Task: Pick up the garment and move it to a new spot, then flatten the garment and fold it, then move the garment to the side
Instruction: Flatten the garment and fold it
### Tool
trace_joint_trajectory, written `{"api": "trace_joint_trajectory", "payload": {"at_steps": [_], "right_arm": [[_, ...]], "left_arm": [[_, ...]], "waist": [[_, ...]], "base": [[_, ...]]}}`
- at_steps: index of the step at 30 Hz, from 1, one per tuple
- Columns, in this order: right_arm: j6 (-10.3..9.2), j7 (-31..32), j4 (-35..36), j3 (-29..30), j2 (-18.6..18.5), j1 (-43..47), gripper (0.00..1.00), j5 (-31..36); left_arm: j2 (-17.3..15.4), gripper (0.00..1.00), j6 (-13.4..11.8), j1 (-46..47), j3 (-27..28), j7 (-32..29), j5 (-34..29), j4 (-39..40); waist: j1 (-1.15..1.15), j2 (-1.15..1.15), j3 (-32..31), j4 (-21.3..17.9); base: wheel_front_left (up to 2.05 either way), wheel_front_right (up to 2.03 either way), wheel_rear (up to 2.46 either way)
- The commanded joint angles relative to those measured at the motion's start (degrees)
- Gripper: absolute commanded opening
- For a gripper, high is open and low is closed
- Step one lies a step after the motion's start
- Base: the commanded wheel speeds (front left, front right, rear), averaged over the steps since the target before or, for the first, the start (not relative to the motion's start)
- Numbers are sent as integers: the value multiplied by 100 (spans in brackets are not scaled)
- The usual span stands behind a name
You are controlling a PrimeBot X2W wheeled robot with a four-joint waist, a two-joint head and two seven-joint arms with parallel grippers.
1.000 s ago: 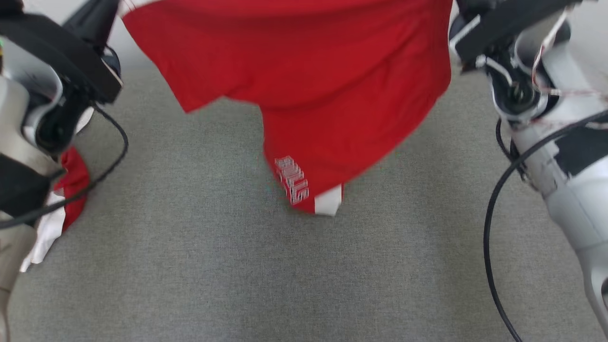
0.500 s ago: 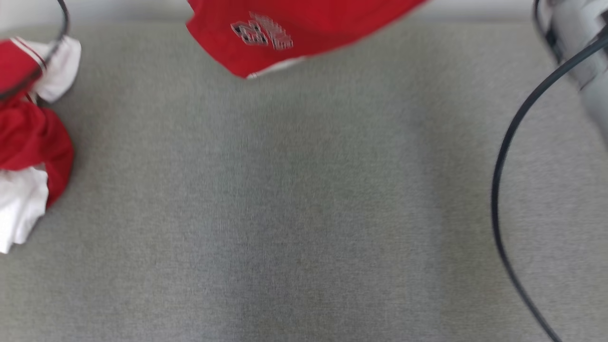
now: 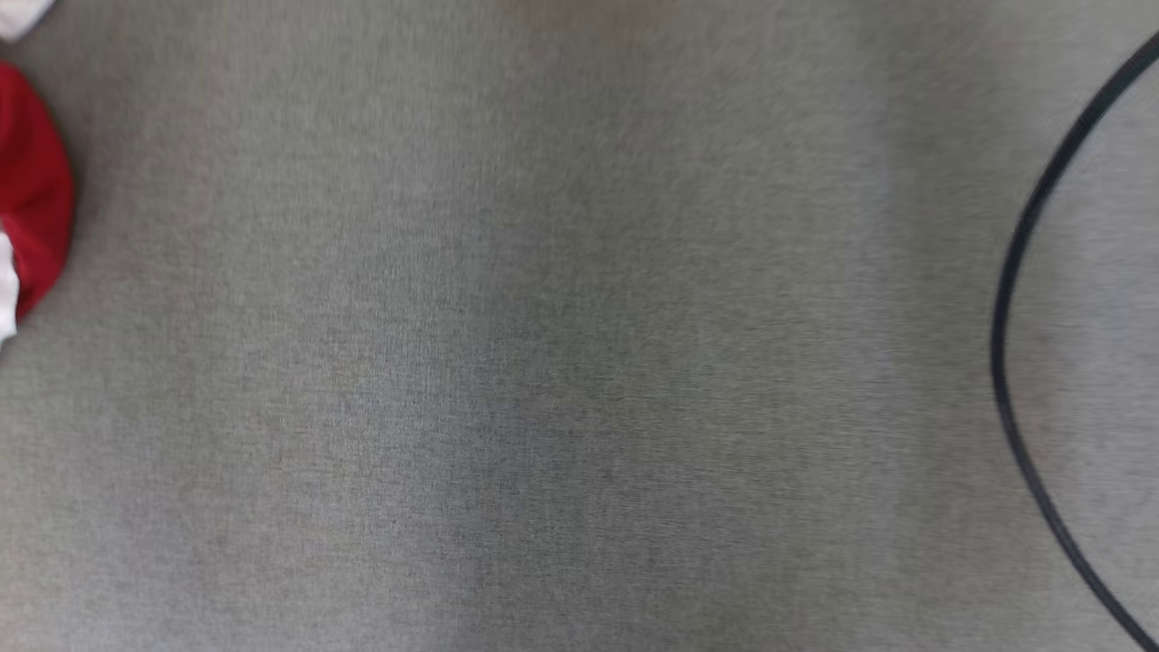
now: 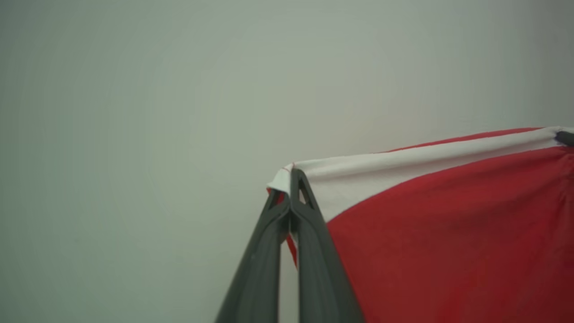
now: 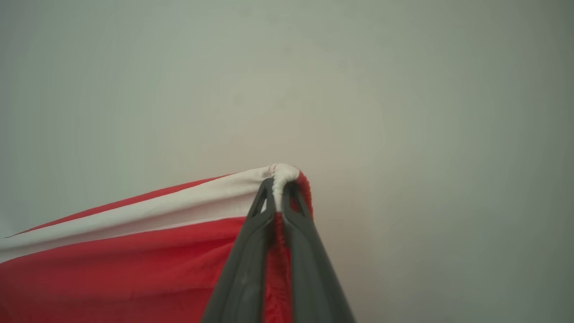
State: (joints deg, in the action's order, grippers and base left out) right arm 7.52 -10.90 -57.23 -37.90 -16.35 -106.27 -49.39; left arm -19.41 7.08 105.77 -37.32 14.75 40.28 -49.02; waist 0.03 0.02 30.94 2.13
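Left pincer (image 4: 287, 188) is clamping tight on a white-trimmed corner of the red garment (image 4: 448, 233), right pincer (image 5: 280, 184) is gripping the opposite corner, cloth stretching taut between them.

The garment (image 4: 448, 224) spans between left tool (image 4: 291, 177) and right tool (image 5: 280, 184), a corner in each; on the tabletop (image 3: 543, 362) a cloth (image 3: 36, 208) lies far left; a cable (image 3: 1000, 344) hangs right
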Motion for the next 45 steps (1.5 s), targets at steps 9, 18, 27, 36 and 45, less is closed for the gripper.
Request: {"api": "trace_joint_trajectory", "payload": {"at_steps": [9, 18, 27, 36, 45], "right_arm": [[-6, -31, 446, -224, -263, 484, 0, -388], [-3, 478, 2311, -946, -1343, 2414, 0, -1811], [-2, 644, 3294, -1513, -1901, 3829, 0, -2851], [-2, 465, 3565, -2071, -1947, 4807, 0, -3221], [-2, 212, 3564, -2482, -1914, 5635, 0, -3523]], "left_arm": [[87, 0, 19, -686, 983, 43, -435, 1187], [25, 0, 38, -2378, 768, 47, 132, 1934], [-158, 0, 40, -3674, 366, 44, 1100, 1933], [-126, 0, 40, -5080, 419, 45, 1511, 1860], [98, 0, 40, -6359, 671, 45, 1596, 1882]], "waist": [[-3, -2, 894, 112], [-3, -2, 574, -42], [-3, -2, -77, -131], [-3, -2, -828, -188], [-3, -2, -1474, -203]], "base": [[0, 0, 0], [0, 0, 0], [0, 0, 0], [0, 0, 0], [0, 0, 0]]}}
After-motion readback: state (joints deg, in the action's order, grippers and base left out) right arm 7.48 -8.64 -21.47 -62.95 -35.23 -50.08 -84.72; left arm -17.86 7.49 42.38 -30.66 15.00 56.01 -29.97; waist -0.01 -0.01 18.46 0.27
